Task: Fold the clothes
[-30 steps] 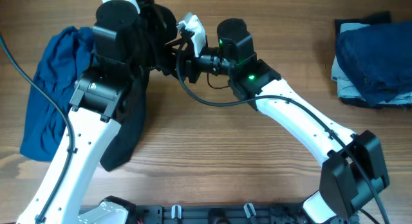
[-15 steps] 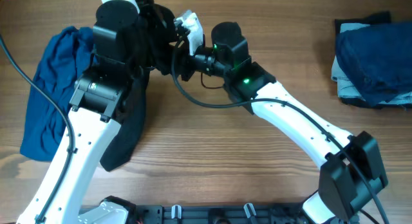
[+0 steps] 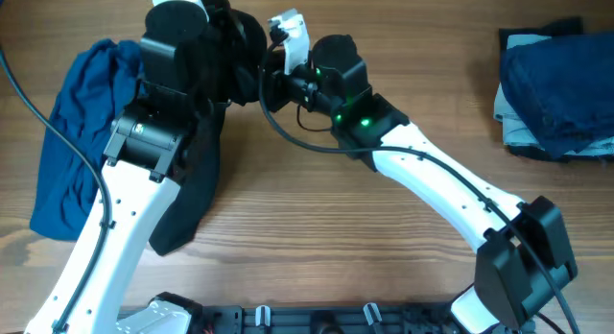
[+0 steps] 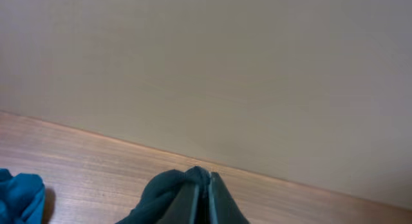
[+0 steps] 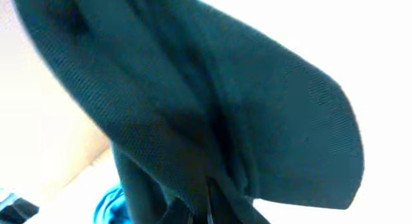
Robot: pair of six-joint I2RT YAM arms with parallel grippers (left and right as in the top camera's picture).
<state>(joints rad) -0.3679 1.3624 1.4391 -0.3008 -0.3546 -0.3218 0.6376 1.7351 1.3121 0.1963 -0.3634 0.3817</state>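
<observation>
Fabric of the black T-shirt (image 3: 192, 195) is hanging bunched over the left part of the table (image 3: 317, 238). Its long axis is running from the raised grippers at the far side down toward the near edge, just beside the bright blue garment (image 3: 67, 132). The left gripper (image 4: 207, 188) is pinching one fold with its fingers nearly together, and the right gripper (image 5: 209, 201) is clamping another. Any chest print is lying hidden in the folds.
</observation>
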